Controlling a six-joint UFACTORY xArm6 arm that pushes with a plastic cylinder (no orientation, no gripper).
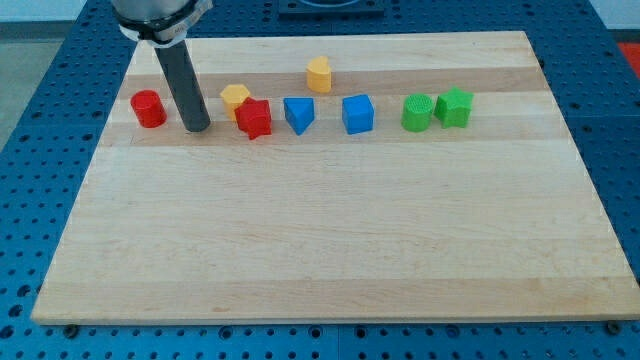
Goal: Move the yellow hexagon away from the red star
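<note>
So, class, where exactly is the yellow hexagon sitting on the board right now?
The yellow hexagon sits in the board's upper left part, touching the red star at its lower right, with my tip just to its left.

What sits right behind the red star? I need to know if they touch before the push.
The yellow hexagon sits just behind the red star, toward the view's top-left, apparently touching. The star covers its lower right edge. My tip stands left of both.
</note>
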